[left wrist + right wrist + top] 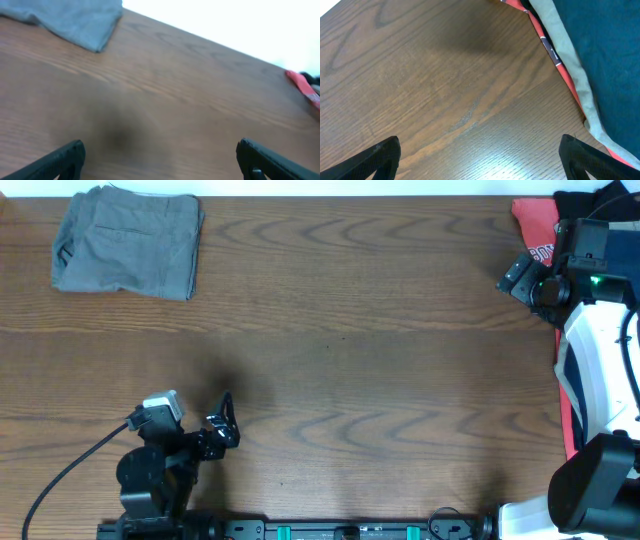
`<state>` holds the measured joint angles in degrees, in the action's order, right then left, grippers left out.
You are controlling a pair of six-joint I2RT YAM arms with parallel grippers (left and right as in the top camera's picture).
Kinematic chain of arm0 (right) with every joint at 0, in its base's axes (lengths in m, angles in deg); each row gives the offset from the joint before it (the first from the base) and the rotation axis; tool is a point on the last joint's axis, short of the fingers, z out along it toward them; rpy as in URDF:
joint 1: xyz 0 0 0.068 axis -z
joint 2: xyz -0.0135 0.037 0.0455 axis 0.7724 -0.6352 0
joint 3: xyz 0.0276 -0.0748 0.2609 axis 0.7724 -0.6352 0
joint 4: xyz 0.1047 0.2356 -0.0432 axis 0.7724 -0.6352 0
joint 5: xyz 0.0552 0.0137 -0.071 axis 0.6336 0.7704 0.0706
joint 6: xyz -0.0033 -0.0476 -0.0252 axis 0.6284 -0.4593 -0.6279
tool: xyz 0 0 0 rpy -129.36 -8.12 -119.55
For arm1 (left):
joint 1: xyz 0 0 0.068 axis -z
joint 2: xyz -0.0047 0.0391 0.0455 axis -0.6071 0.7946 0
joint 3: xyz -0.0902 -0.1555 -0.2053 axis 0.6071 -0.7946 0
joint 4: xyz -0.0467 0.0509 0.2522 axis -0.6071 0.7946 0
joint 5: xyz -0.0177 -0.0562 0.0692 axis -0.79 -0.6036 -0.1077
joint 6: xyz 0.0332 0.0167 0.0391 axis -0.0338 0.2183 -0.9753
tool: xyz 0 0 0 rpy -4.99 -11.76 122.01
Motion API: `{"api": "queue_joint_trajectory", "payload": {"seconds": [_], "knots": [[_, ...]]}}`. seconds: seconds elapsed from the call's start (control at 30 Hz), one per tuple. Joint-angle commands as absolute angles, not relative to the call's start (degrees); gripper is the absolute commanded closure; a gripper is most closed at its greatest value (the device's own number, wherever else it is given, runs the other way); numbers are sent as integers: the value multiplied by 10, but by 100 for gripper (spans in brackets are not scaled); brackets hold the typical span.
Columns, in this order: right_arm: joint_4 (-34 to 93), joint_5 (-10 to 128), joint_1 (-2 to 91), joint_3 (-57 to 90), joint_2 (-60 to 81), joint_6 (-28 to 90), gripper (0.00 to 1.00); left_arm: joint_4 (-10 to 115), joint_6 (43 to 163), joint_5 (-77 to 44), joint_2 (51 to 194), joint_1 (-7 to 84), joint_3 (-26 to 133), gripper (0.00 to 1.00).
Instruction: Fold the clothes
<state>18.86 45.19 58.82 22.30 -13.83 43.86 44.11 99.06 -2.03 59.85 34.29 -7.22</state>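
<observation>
overhead shows the grey shorts whole, left wrist only their corner, with left fingers and right fingers spread apart.

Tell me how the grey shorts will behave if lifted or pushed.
The grey shorts lie in soft, wrinkled layers, so lifted by one edge they would probably droop and unfold. Pushed, they would likely bunch rather than slide whole over the wooden table.

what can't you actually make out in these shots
Overhead: the coral-red garment and black garment are cut off by the right edge and covered by the right arm.
Left wrist: blurred; the grey shorts run off the top edge.
Right wrist: the dark blue garment runs off the right edge; its type is unclear.
</observation>
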Motion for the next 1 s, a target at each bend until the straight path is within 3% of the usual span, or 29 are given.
{"api": "queue_joint_trajectory", "payload": {"seconds": [0.0, 0.63, 0.97], "knots": [[188, 450, 588, 231, -131, 434, 1, 388, 984, 3, 579, 346, -104, 2], [188, 450, 588, 231, -131, 435, 1, 177, 983, 28, 511, 345, -259, 2], [188, 450, 588, 231, -131, 434, 1, 203, 983, 104, 511, 345, -264, 2]]}}
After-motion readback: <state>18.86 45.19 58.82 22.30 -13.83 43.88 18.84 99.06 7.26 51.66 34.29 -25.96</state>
